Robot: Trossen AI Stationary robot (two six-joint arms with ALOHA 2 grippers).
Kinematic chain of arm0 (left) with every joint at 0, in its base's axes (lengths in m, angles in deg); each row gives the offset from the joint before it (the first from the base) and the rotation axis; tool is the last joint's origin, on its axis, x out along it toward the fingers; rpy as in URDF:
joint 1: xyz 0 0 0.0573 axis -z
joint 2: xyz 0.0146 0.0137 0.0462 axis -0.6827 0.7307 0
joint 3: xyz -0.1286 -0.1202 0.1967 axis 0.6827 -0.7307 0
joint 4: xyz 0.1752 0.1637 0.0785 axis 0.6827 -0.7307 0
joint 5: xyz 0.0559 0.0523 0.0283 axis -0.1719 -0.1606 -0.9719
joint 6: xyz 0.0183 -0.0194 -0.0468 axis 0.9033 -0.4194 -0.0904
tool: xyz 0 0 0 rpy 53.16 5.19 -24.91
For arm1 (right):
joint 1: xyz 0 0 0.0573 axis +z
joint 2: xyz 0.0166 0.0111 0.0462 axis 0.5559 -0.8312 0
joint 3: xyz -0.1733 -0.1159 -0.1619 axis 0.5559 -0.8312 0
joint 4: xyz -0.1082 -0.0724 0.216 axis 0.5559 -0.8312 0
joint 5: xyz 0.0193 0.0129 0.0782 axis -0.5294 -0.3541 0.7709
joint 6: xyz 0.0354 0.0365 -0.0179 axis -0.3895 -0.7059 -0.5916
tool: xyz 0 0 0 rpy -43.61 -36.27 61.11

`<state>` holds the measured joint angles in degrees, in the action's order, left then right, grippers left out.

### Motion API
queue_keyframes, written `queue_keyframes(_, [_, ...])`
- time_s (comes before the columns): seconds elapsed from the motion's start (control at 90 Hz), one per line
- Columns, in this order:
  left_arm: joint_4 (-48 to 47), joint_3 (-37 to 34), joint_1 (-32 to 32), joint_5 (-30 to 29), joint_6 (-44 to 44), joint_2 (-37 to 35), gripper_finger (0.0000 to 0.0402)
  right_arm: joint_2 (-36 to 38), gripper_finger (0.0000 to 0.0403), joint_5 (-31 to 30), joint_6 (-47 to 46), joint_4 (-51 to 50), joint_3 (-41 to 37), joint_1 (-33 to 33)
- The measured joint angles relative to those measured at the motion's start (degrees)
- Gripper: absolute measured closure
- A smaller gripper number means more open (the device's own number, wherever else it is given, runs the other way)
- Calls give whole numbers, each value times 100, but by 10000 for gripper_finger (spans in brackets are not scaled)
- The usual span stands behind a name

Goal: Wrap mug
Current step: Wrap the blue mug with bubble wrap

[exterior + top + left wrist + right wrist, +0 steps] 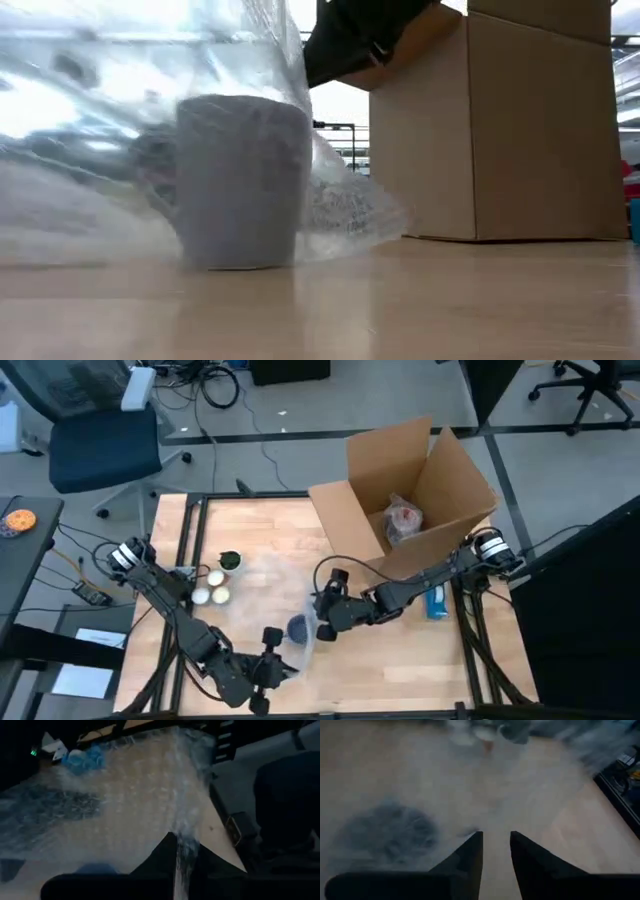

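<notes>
1. The mug [243, 180] stands upright on the counter [400, 650], near its middle, with bubble wrap [120, 120] draped over and around it.
2. The left gripper [270, 650] is at the counter's front edge, just left of the mug; its jaws are clamped on an edge of the wrap [182, 840].
3. The right gripper [325, 618] is just right of the mug; its jaws [495, 850] look slightly apart with wrap between them, though whether they pinch it I cannot tell.
4. An open box [420, 490] sits at the back right, with a wrapped item [404, 520] inside.
5. Small cups [214, 585] lie left of the wrap.
</notes>
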<state>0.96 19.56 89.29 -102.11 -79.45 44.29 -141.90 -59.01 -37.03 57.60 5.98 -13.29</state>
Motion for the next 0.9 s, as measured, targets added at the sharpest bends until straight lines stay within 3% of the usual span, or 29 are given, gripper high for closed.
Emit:
queue_keyframes(0.267, [-75, -1, 0, 0, -21, 0, 402, 222, 330, 0, -15, -321, 61, 134])
queue_keyframes(0.589, [-86, -1, 0, 4, -153, 0, 402, 672, 330, 459, -930, -814, 167, 669])
queue_keyframes(0.9, [87, -1, -24, -1, 10, 2, 402, -239, 330, 325, -351, 350, 131, 405])
